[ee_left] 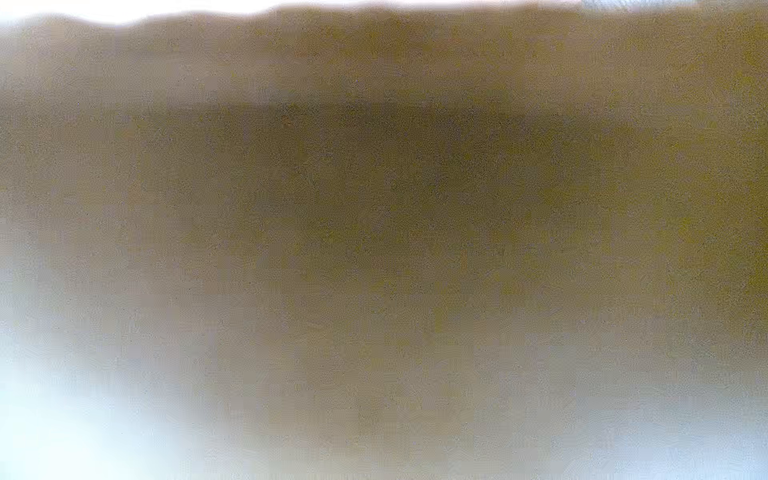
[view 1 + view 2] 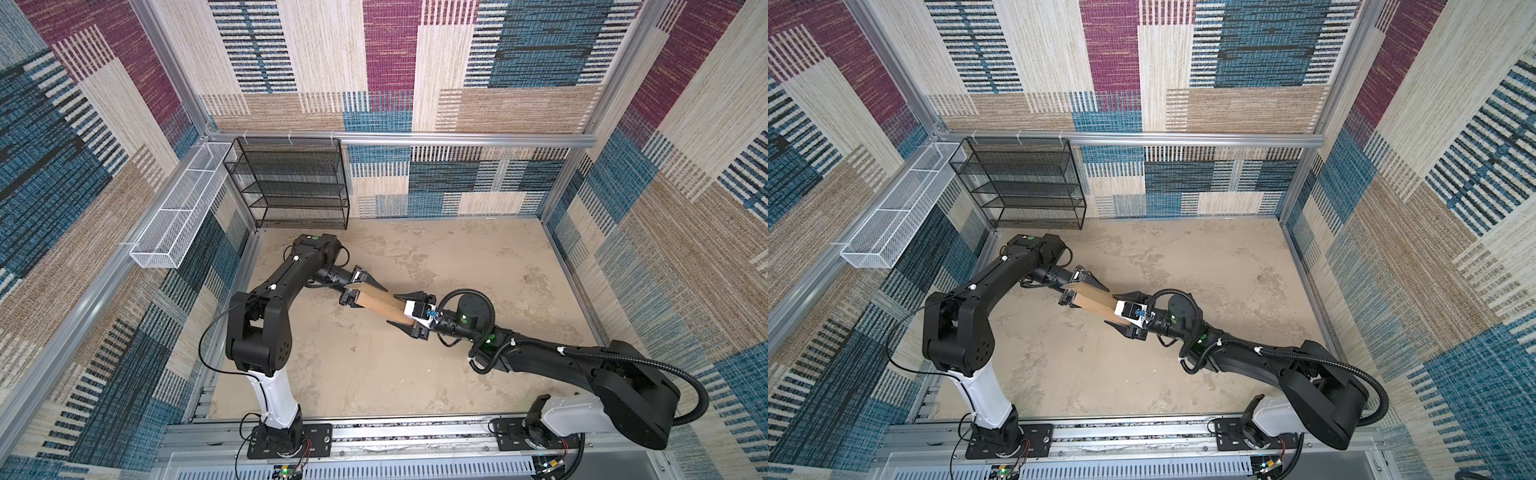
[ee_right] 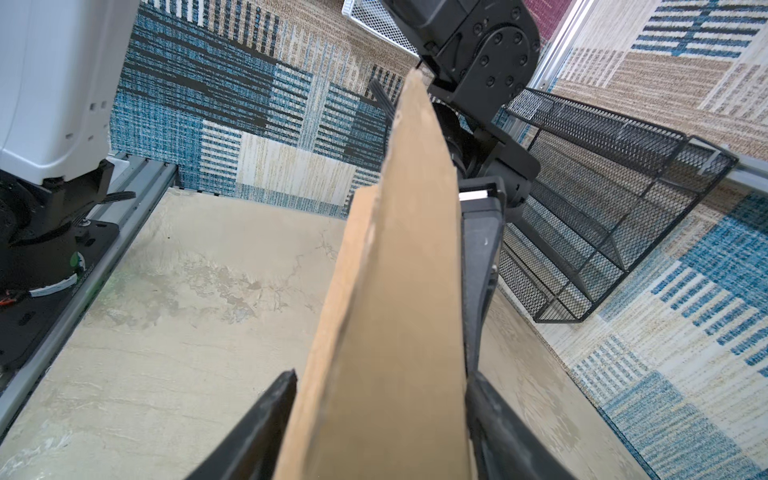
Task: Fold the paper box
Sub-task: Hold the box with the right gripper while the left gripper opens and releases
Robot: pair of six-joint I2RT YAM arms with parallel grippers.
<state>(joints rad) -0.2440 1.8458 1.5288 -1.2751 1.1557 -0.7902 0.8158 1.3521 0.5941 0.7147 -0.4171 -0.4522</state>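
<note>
The paper box (image 2: 380,303) (image 2: 1096,301) is a plain brown cardboard box, several cm thick, held edge-up above the beige table (image 2: 457,257) between both arms. My left gripper (image 2: 365,293) (image 2: 1086,293) is shut on its far-left end. The left wrist view is filled by blurred brown cardboard (image 1: 374,208), and no fingers show there. My right gripper (image 2: 392,309) (image 2: 1110,309) takes the other end. In the right wrist view its two black fingers (image 3: 266,419) are on either side of the paper box (image 3: 395,291), and the right gripper (image 3: 382,376) is still closing on it.
A black wire mesh rack (image 2: 291,183) (image 3: 602,216) stands at the back left against the wall. A white mesh basket (image 2: 178,212) hangs on the left frame rail. Aluminium rails edge the table, and the arm bases sit on the front rail (image 2: 415,432).
</note>
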